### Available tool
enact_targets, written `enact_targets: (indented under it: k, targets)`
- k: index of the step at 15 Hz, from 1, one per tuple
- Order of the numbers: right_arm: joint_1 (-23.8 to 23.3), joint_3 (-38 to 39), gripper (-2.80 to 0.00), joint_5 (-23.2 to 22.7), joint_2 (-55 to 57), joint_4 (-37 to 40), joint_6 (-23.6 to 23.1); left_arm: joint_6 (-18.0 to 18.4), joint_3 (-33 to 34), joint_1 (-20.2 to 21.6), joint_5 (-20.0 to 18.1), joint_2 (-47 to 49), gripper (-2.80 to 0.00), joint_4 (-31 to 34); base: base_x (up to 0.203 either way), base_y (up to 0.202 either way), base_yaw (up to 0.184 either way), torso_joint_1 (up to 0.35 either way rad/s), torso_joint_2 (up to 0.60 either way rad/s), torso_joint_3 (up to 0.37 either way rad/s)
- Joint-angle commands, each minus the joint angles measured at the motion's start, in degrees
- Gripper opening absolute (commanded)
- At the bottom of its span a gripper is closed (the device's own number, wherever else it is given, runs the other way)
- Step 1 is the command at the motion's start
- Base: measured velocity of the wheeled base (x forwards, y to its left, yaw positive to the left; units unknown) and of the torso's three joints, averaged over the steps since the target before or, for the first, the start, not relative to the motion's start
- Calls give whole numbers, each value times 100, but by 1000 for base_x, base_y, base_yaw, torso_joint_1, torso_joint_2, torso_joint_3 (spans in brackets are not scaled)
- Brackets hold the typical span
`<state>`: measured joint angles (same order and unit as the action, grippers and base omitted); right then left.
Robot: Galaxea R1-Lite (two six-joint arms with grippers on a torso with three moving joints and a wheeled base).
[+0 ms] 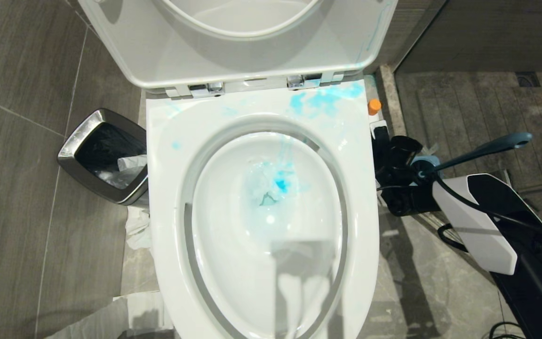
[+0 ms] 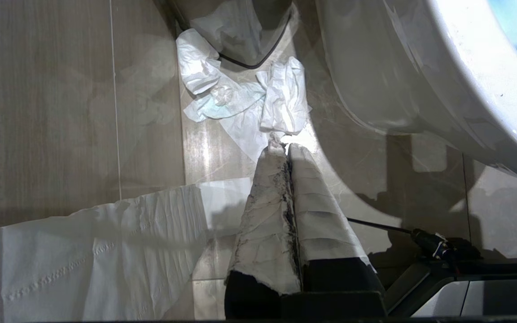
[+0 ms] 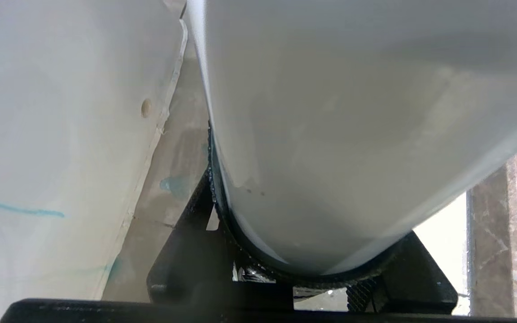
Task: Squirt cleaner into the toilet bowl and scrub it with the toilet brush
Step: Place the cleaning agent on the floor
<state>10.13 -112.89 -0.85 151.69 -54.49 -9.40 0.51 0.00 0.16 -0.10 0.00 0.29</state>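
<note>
The squirting step looks done, because bright blue liquid (image 1: pixel 281 182) sits in the middle of the toilet bowl (image 1: pixel 167 188) and blue smears mark the back of its wide rim. The lid (image 1: pixel 130 47) stands up out of the way. The right gripper (image 1: pixel 386 150) is low down on the right side of the toilet, and its black fingers are closed around the cleaner bottle (image 1: pixel 374 107). The bottle is white with an orange cap on top, and it is just beside the toilet, not over the bowl. In the right wrist view the bottle fills the space between the fingers, but I cannot tell if its bottom rests on the floor. So my guess is that the bottle is being put away. The toilet brush (image 1: pixel 482 149) leans in its holder (image 1: pixel 425 162) just behind the right gripper, with its long blue handle pointing away to the right. The next move calls for letting go of the bottle so that it stays standing, then taking hold of the thin handle and lifting the brush up out of the holder. The left gripper (image 2: pixel 285 150) hangs near the floor on the other side of the toilet with its taped fingers pressed together, holding nothing. I count one toilet, one bottle, one brush, one holder, one waste bin (image 1: pixel 71 146), and two grippers. Some crumpled tissue (image 2: pixel 240 98) and one long sheet of paper (image 2: pixel 106 251) lie on the floor.
</note>
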Motion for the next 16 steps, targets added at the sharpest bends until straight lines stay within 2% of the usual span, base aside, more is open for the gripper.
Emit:
enact_targets:
  k: [1, 10, 16]
  targets:
    - [-27, 4, -280, -3, 18, -32, -10, 2, 0, 2, 1, 9, -280, 5, 0, 0, 0, 0, 0, 0]
    - [-81, 114, -280, 2, -34, -7, -10, 2, 0, 2, 1, 9, -280, 6, 0, 0, 0, 0, 0, 0]
    - [-75, 643, -280, -40, -210, -132, -124, 2, 0, 2, 1, 9, -280, 5, 0, 0, 0, 0, 0, 0]
